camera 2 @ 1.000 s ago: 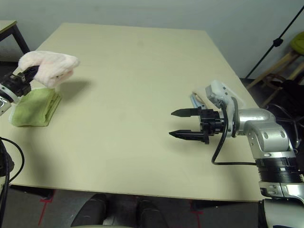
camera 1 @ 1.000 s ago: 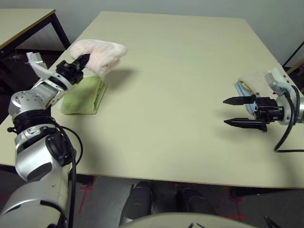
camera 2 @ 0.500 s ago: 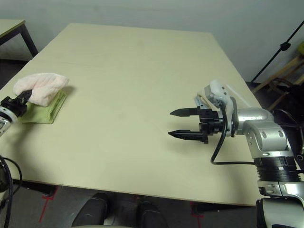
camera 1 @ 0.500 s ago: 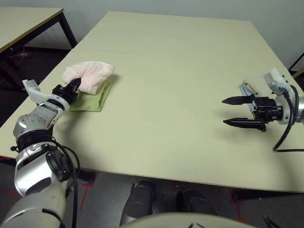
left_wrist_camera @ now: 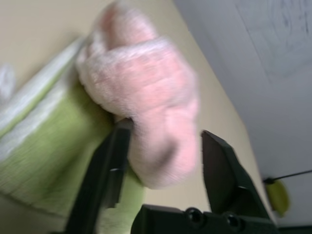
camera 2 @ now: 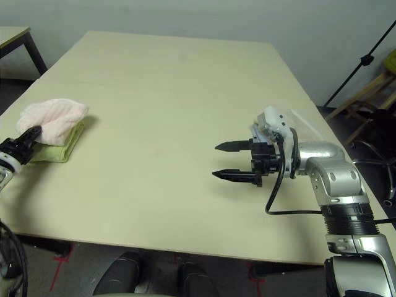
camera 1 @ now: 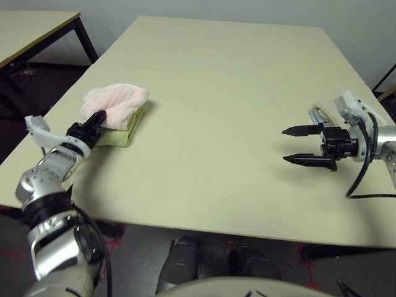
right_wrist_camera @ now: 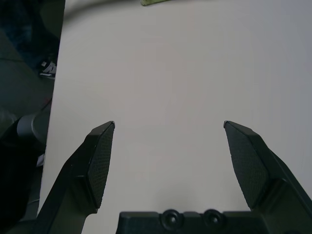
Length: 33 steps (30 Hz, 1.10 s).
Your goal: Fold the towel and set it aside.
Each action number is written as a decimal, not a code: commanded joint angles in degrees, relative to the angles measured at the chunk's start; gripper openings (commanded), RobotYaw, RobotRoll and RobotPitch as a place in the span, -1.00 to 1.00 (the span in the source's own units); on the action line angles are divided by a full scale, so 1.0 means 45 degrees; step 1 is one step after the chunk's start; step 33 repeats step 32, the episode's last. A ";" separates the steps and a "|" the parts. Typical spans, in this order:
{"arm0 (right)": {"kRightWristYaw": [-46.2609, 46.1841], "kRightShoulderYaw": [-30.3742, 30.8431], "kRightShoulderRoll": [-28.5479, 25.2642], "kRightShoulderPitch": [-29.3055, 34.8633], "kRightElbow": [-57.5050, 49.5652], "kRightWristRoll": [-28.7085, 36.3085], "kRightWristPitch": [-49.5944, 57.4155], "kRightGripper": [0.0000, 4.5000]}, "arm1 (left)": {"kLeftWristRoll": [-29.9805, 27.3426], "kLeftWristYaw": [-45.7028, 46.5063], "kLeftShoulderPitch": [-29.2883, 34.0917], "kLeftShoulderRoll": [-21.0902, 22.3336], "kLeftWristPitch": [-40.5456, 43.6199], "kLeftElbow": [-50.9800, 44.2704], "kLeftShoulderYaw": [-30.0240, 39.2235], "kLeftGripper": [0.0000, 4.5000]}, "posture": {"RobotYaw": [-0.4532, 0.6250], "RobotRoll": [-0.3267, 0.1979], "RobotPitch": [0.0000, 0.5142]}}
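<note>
Left claw (left_wrist_camera: 163, 146) has its fingers spread around the end of the pink towel (camera 1: 117, 102), which sits bunched on a green towel (camera 1: 120, 133) near the surface's (camera 1: 216, 111) left edge. Right claw (camera 1: 298, 145) hangs wide open, holding nothing, well apart.

head stereo overlooks table (camera 1: 235, 124), wrists close

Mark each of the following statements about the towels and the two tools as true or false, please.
1. The pink towel lies on the green towel. True.
2. The left tool is shut tight on the pink towel. False: its fingers stand apart around it.
3. The right tool is open and holds nothing. True.
4. The green towel lies beside the right tool. False: it lies near the table's left edge, by the left tool.
</note>
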 commanded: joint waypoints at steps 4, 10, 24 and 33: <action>-0.2798 -0.2006 0.0909 0.0272 -0.0290 0.0669 0.0448 1.00 | 0.0507 -0.0458 0.1746 0.1463 0.0611 -0.3378 -0.1439 0.99 | 0.19 0.25 -0.60; -0.8140 -0.3832 0.3294 0.0900 0.0221 -0.0481 -0.1380 1.00 | 0.3207 -0.0876 0.2460 0.0087 -0.3974 -0.2541 -0.2755 0.99 | 0.13 0.25 -0.60; -1.3830 -0.4697 0.5801 0.0920 0.3239 -0.2613 -0.6229 1.00 | 0.7277 0.0532 0.2394 -0.2181 -1.1630 0.1626 -0.3654 0.99 | 0.07 0.25 -0.65; -1.4387 -0.4567 0.5793 0.1160 0.3368 -0.2623 -0.6435 1.00 | 0.7620 0.0820 0.2173 -0.2197 -1.3039 0.3142 -0.3588 0.99 | 0.09 0.25 -0.61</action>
